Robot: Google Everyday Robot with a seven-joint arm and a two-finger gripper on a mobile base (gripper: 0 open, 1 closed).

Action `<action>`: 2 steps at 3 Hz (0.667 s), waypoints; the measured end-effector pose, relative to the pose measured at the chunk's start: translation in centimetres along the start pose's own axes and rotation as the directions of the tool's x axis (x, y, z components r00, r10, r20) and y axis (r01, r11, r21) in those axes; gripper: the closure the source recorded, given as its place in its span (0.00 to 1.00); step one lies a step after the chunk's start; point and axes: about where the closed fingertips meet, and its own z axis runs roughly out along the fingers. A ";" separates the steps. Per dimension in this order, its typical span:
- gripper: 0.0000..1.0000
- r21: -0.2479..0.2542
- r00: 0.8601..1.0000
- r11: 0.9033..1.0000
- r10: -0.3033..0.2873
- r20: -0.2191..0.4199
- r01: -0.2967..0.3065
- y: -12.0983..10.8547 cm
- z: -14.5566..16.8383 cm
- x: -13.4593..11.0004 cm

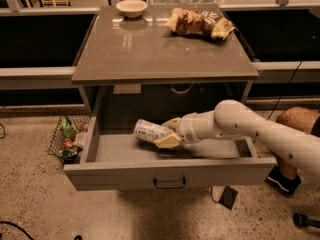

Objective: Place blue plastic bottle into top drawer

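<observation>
Gripper [169,135] is inside the open wide grey top drawer [125,175], left of centre, its fingers opening around the small clear blue-labelled plastic bottle [148,130], which lies tilted. If it is let go at this tilt, the round bottle may roll or bounce against the near wall.

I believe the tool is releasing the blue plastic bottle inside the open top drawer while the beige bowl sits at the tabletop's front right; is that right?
Not quite: the camera view shows the beige bowl at the tabletop's back left. The tool is releasing the blue plastic bottle inside the open top drawer.
</observation>
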 end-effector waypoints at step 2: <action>0.37 0.025 1.000 1.000 -0.003 -0.013 0.004 -2.6 -0.4 0.0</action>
